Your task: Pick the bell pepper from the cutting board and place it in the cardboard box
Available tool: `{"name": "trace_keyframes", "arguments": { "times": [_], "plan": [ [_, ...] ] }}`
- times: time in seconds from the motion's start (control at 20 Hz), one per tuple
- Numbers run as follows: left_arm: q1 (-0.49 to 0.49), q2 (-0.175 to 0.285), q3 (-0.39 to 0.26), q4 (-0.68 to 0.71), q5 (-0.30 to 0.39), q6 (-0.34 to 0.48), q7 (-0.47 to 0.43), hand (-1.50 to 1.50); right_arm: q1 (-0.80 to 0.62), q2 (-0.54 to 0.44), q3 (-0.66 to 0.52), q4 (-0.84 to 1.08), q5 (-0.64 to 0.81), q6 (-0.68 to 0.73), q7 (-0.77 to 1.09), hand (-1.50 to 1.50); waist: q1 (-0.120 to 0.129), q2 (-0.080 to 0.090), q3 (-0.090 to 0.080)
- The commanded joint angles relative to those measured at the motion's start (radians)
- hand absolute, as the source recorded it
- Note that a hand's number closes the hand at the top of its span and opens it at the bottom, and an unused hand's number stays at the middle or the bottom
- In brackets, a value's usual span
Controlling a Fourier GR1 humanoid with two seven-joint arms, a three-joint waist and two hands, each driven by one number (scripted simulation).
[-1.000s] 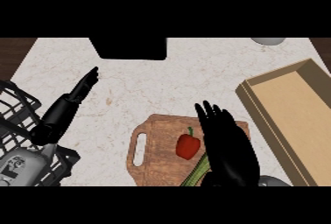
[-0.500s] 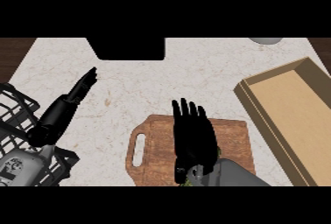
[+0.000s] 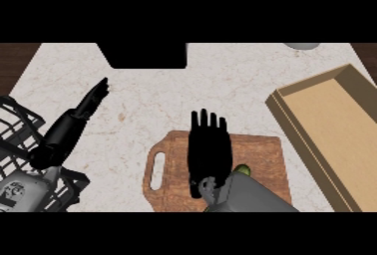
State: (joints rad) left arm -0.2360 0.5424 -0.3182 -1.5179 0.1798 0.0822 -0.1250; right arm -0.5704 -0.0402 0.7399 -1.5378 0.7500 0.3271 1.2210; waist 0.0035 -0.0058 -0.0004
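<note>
The right robot hand point(image 3: 208, 149) lies flat over the cutting board point(image 3: 258, 152), fingers straight and close together, pointing to the view's top; its grey forearm comes in from the lower edge; a green bit point(image 3: 242, 170) shows just beside the wrist; the board's handle slot point(image 3: 157, 172) is at its left end; the cardboard box point(image 3: 333, 134) lies open on the counter point(image 3: 154, 94) just right of the board, set at a slant; the left robot hand point(image 3: 74, 119) hangs over the counter's left part, fingers straight, aimed up and to the right; a black wire rack point(image 3: 21, 130) stands under its forearm.
</note>
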Motion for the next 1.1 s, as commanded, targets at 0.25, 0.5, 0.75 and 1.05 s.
{"name": "trace_keyframes", "arguments": {
  "times": [0.25, 0.5, 0.75, 1.05],
  "plan": [
    [-0.054, -0.042, 0.021, 0.073, -0.027, 0.008, -0.005, 0.0, -0.019, 0.039, 0.003, 0.099, 0.026, 0.087, 0.227, -1.5, -0.011, 0.007, -0.002],
    [-0.001, -0.012, 0.032, -0.004, -0.024, -0.017, 0.008, 0.0, 0.018, 0.039, -0.002, 0.069, 0.02, 0.067, 0.214, -1.5, 0.003, 0.003, 0.0],
    [-0.049, -0.019, 0.07, 0.066, -0.014, -0.052, -0.007, 0.0, 0.056, 0.039, -0.027, 0.09, 0.047, 0.048, 0.155, -1.5, -0.009, 0.007, 0.0],
    [0.026, -0.021, 0.054, -0.02, -0.039, -0.035, -0.003, 0.0, 0.122, 0.039, 0.0, 0.11, 0.119, 0.039, 0.173, -1.5, 0.001, 0.003, 0.0]
  ]
}}
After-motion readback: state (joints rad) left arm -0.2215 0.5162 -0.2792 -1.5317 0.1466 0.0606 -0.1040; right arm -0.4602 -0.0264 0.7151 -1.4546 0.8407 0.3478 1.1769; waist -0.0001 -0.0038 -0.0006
